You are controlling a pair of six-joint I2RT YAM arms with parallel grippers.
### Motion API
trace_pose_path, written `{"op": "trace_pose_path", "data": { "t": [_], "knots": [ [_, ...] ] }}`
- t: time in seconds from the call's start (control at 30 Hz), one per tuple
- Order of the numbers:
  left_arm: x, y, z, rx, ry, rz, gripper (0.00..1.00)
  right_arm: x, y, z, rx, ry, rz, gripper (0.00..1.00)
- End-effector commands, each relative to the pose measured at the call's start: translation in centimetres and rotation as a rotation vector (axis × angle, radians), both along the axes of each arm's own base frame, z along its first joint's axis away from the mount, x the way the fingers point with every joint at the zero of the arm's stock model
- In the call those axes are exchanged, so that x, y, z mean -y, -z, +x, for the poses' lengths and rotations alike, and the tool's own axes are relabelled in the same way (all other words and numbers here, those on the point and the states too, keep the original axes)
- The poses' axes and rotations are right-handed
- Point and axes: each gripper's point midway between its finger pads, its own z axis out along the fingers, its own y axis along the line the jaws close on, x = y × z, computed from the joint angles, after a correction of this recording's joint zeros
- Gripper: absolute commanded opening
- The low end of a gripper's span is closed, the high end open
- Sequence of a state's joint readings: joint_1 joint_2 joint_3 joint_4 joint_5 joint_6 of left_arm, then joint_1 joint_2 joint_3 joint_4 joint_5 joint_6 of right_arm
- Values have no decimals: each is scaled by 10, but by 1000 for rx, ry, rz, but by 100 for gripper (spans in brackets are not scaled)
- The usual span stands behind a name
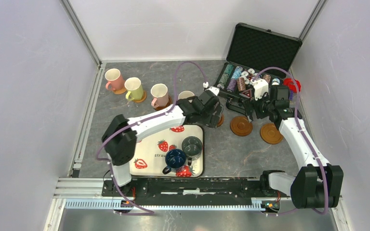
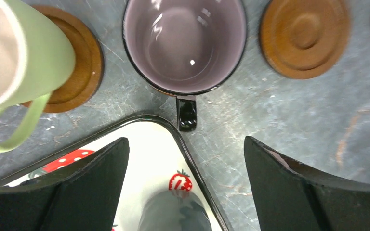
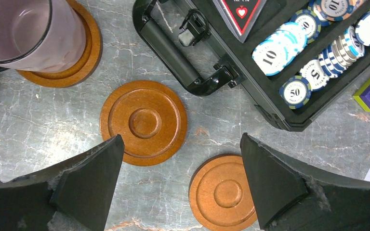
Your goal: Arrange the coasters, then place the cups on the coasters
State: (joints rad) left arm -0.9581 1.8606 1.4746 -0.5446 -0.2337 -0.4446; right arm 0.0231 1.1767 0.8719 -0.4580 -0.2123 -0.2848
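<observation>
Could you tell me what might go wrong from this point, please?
The handle of the mauve cup points at the open left pincer; a careless move could snag it and drag the cup off its coaster. The pale green cup stands close beside and could be knocked.

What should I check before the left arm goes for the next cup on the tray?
1. The left gripper is open and off the mauve cup: ok.
2. The mauve cup sits upright on its coaster: ok.
3. The darker coaster and the lighter coaster are free for cups: ok.
4. The dark blue cup and the grey-green cup stand upright on the tray: ok.
5. The right gripper is open, holding nothing: ok.
</observation>
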Motion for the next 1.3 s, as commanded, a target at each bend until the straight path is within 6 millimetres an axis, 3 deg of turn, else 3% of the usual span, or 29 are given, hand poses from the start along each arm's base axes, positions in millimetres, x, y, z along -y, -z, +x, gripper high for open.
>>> {"op": "trace_pose_path", "data": {
  "t": [0.0,0.2,0.37,0.47,0.57,0.7,0.9,1.03,1.27],
  "knots": [
    [-7,-86,1,162,54,-113,99,-10,-10,0,33,-72,26,98],
    [-49,-115,-13,148,160,-144,100,-40,-5,-13,38,-242,110,98],
    [-117,-119,-6,86,196,-180,100,-74,9,-32,18,-405,120,98],
    [-155,-129,2,92,180,-193,100,-105,24,-55,4,-553,90,98],
    [-180,-130,1,104,196,-137,100,-131,37,-74,6,-665,77,98],
    [-211,-121,-17,39,227,-124,100,-150,54,-91,-15,-759,57,98],
    [-224,-95,-71,-117,440,-82,100,-175,61,-101,-5,-848,37,98],
    [-230,-80,-85,-133,497,-51,100,-188,65,-105,47,-854,35,98],
    [-229,-54,-109,-146,630,11,100,-217,71,-129,65,-880,88,98]
  ]
}}
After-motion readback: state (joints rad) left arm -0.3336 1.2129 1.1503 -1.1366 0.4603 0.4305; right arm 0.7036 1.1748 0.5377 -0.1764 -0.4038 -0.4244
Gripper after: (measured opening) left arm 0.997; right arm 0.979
